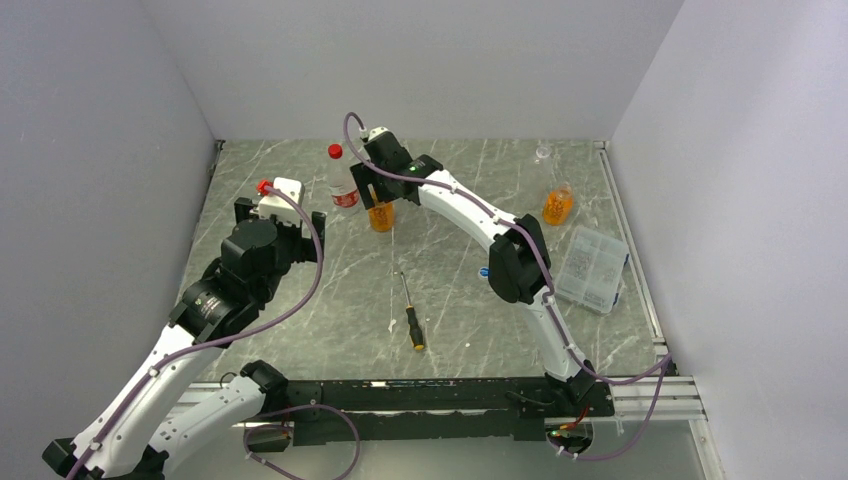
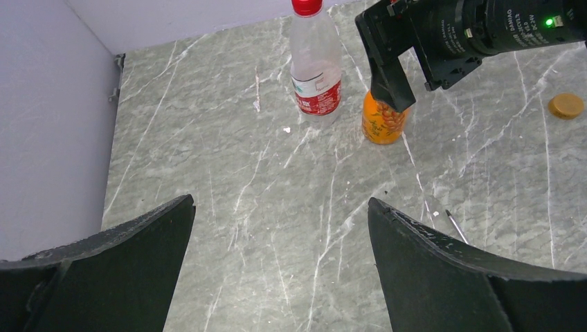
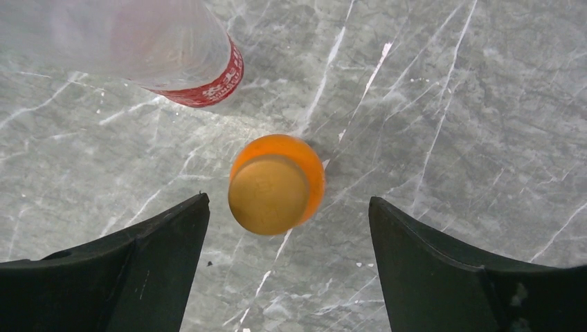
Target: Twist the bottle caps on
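So, the right gripper hung straight over one squat amber-orange plastic bottle, jaws spread wide to either side of it and touching nothing. A round orange screw cap sat on the bottle's neck, but I couldn't tell if it was threaded down or just resting there. The tall clear plastic bottle with the red-white label stood just beside it, red cap on.

The left gripper was well apart from all that, jaws fully spread over the bare grey marbled table, holding nothing.

My worry: nothing braced that little bottle. If the cap got twisted, I reckon the whole bottle could spin, skid into its tall neighbour, or tip. Another loose orange cap lay off to the side, unclaimed.
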